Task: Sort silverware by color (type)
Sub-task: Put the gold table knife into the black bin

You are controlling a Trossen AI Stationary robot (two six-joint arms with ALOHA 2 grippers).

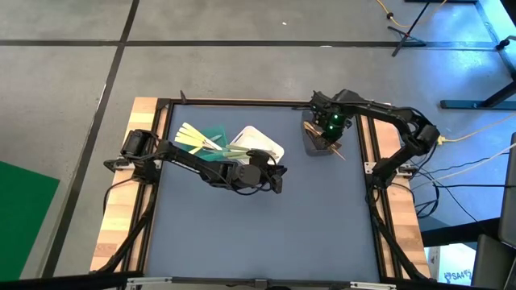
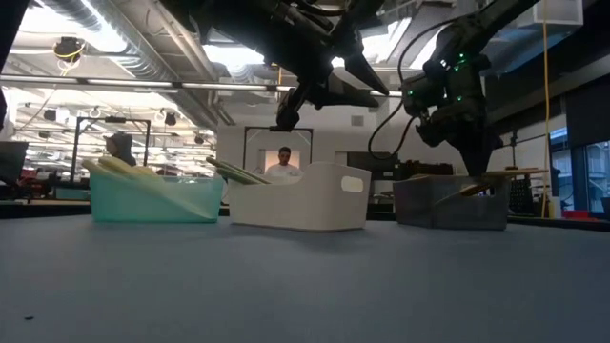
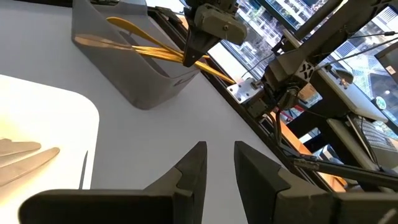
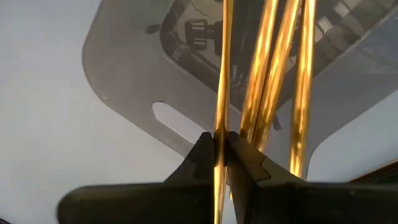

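Three containers stand in a row at the table's far side. The green one [image 1: 211, 137] holds pale yellow and light green silverware [image 1: 193, 137]. Light green pieces [image 3: 18, 155] lie in the white one [image 1: 260, 143]. The grey one [image 1: 316, 141] holds several orange-brown pieces [image 3: 143, 46]. My right gripper [image 1: 326, 137] hangs over the grey container, shut on one orange-brown utensil [image 4: 222, 74]. My left gripper [image 3: 219, 168] hovers near the white container's near side, open, with nothing between its fingers. My right gripper pinches one orange-brown utensil's thin shaft [image 4: 219, 124] between its two fingers. The fingers come from above, pointing steeply down. The utensil's far part reaches into the grey container beside the other orange-brown pieces; whether it rests on them I cannot tell.
Orange-brown handles [image 1: 339, 151] stick out over the grey container's near right rim. The table's dark frame rail [image 1: 372, 161] runs close behind the right arm. Bare tabletop [image 1: 266, 234] spreads toward the near edge. People show in the room beyond [image 2: 284, 164].
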